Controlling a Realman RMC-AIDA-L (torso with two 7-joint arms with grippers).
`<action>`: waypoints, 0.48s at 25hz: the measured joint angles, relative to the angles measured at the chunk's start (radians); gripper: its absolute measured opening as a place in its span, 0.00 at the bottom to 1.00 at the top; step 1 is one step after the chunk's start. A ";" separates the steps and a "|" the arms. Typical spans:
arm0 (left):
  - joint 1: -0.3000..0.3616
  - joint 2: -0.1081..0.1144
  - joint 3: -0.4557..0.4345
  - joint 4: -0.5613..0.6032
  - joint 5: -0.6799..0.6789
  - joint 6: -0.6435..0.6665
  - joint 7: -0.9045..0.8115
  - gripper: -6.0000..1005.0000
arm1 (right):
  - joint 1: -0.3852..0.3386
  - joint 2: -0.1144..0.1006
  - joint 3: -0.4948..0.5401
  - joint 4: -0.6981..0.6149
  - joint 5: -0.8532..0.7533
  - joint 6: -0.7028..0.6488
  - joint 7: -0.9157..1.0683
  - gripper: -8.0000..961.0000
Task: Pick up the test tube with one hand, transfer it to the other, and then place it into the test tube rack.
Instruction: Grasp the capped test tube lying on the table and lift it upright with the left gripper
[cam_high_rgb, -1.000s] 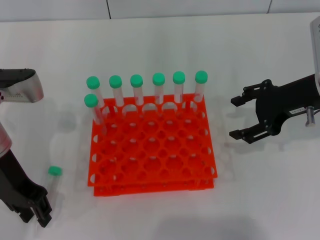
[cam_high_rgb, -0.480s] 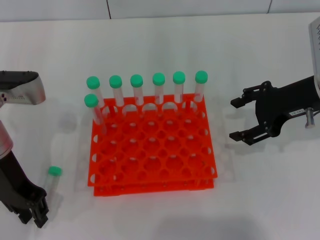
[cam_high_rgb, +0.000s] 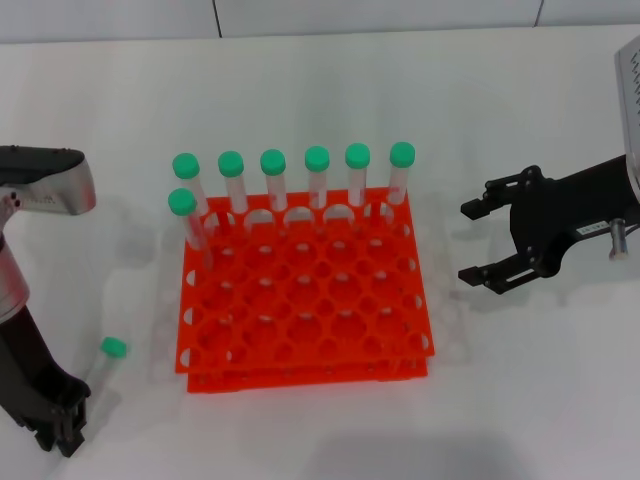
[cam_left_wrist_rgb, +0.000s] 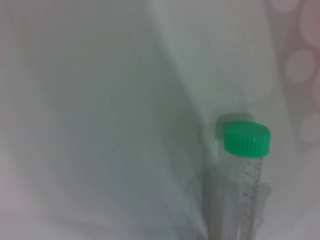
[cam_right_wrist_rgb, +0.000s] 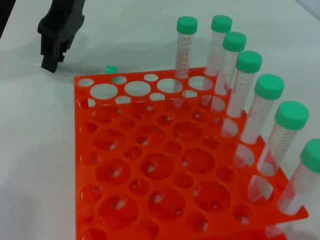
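One test tube (cam_high_rgb: 103, 362) lies flat on the table (cam_high_rgb: 300, 90), left of the orange test tube rack (cam_high_rgb: 305, 300); printed graduations show, illegible. Seven capped tubes (cam_high_rgb: 317, 185) stand in the rack. Left gripper (cam_high_rgb: 60, 432) at the tube's base, jaws closing, nearly shut. Right gripper (cam_high_rgb: 476, 240), white label unreadable, jaws spread wide, empty.

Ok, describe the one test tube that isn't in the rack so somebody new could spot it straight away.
Start at the orange test tube rack in the middle of the white table. Look off its near left corner, toward the left gripper: the test tube lies there on the table. Seven green-capped tubes stand upright in the rack; this one lies flat.
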 joint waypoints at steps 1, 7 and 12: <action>0.000 0.000 0.000 0.000 0.000 0.000 0.000 0.18 | 0.001 0.000 0.000 0.003 0.000 0.000 0.000 0.84; -0.002 -0.004 0.001 -0.006 0.010 -0.003 0.001 0.18 | 0.002 0.000 0.000 0.006 0.000 0.001 0.000 0.84; 0.004 -0.004 0.001 -0.001 0.014 -0.007 0.006 0.18 | 0.000 0.000 -0.001 0.006 0.000 0.001 0.000 0.84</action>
